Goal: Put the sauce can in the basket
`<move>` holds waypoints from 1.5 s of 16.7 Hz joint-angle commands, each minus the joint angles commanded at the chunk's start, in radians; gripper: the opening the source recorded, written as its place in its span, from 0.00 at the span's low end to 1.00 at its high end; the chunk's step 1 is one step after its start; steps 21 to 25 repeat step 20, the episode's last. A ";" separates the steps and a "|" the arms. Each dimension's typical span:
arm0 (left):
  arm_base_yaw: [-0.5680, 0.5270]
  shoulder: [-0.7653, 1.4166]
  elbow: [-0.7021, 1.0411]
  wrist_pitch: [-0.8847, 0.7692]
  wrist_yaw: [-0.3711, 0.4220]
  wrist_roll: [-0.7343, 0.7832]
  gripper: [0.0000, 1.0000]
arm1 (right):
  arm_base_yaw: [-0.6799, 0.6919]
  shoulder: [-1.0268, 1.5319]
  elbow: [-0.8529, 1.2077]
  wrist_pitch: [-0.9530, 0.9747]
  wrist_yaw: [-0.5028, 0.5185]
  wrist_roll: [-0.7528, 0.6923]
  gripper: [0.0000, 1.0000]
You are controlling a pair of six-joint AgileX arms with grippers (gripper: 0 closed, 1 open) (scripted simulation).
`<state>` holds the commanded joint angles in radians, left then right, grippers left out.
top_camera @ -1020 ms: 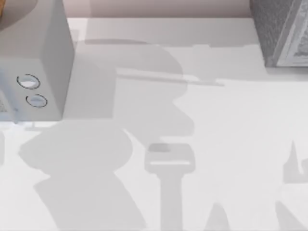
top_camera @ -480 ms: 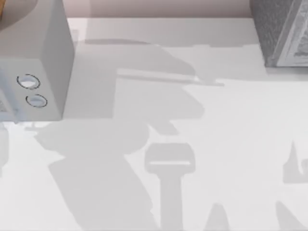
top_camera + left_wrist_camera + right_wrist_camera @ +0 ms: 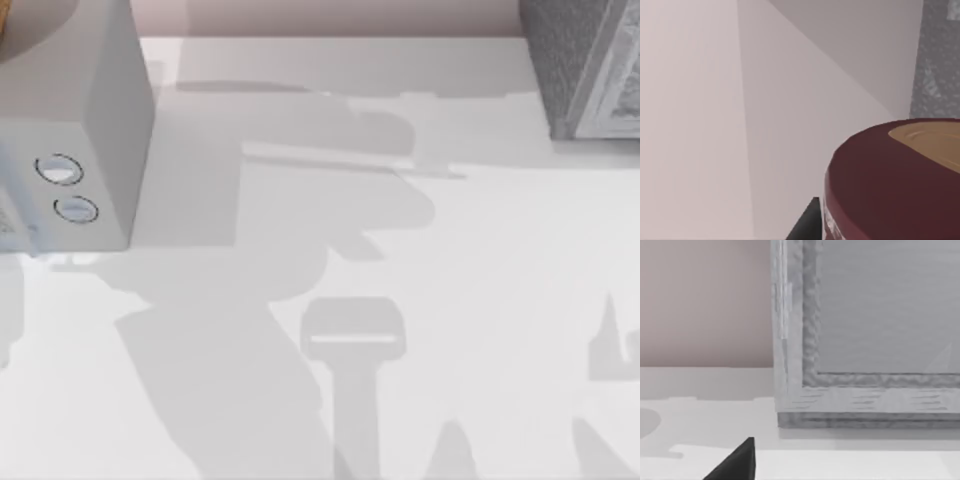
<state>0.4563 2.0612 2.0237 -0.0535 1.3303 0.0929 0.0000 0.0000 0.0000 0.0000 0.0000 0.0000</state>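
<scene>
Sauce can (image 3: 895, 185) looms beside the left pincer's dark finger; whether it is gripped, I cannot tell.

Left tool: one dark finger (image 3: 805, 222) edges into your left wrist view.
Right tool: one dark fingertip (image 3: 737, 462) pokes into your right wrist view.
</scene>
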 joint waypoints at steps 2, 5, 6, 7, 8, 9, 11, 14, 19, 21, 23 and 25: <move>0.000 0.000 0.000 0.000 0.000 0.000 0.08 | 0.000 0.000 0.000 0.000 0.000 0.000 1.00; 0.000 0.000 0.000 0.000 0.000 0.000 0.30 | 0.000 0.000 0.000 0.000 0.000 0.000 1.00; 0.000 0.000 0.000 0.000 0.000 0.000 0.38 | 0.000 0.000 0.000 0.000 0.000 0.000 1.00; 0.000 0.000 0.000 0.000 0.000 0.000 0.45 | 0.000 0.000 0.000 0.000 0.000 0.000 1.00; 0.000 0.000 0.000 0.000 0.000 0.000 0.53 | 0.000 0.000 0.000 0.000 0.000 0.000 1.00; 0.000 0.000 0.000 0.000 0.000 0.000 0.60 | 0.000 0.000 0.000 0.000 0.000 0.000 1.00; 0.000 0.000 0.000 0.000 0.000 0.000 0.75 | 0.000 0.000 0.000 0.000 0.000 0.000 1.00; 0.000 0.000 0.000 0.000 0.000 0.000 0.98 | 0.000 0.000 0.000 0.000 0.000 0.000 1.00; 0.000 0.000 0.000 0.000 0.000 0.000 1.00 | 0.000 0.000 0.000 0.000 0.000 0.000 1.00; 0.000 0.000 0.000 0.000 0.000 0.000 1.00 | 0.000 0.000 0.000 0.000 0.000 0.000 1.00; 0.000 0.000 0.000 0.000 0.000 0.000 1.00 | 0.000 0.000 0.000 0.000 0.000 0.000 1.00; 0.000 0.000 0.000 0.000 0.000 0.000 1.00 | 0.000 0.000 0.000 0.000 0.000 0.000 1.00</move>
